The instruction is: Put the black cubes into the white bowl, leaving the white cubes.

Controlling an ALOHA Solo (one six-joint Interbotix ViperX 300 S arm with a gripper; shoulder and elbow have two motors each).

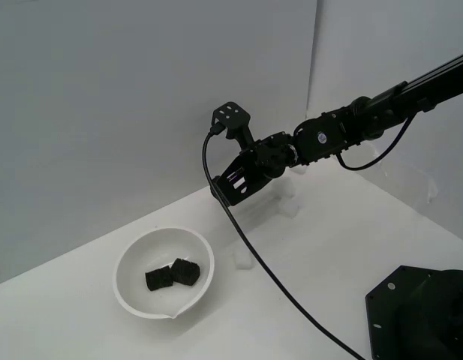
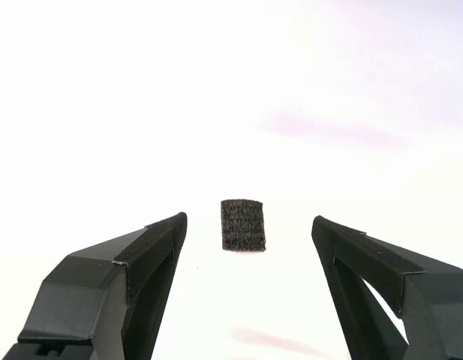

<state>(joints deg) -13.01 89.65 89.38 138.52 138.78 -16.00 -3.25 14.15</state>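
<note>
The white bowl point(image 1: 130, 255) sits on the table toward the exterior view's left, holding two black cubes point(image 1: 157, 280) point(image 1: 186, 271). My gripper point(image 1: 225, 191) hangs behind and to the right of the bowl, angled down toward the table. In the wrist view the gripper point(image 2: 250, 219) is open, and a third black cube point(image 2: 243, 224) lies on the white surface between and just beyond the fingertips point(image 2: 160, 240), with a gap on each side. The exterior view hides that cube behind the gripper. White cubes rest near the bowl point(image 1: 241, 258) and under the arm point(image 1: 290, 208).
A black cable point(image 1: 261, 262) trails from the wrist across the table past the bowl's right side. A black base point(image 1: 422, 315) fills the lower right corner. Grey walls meet behind the arm.
</note>
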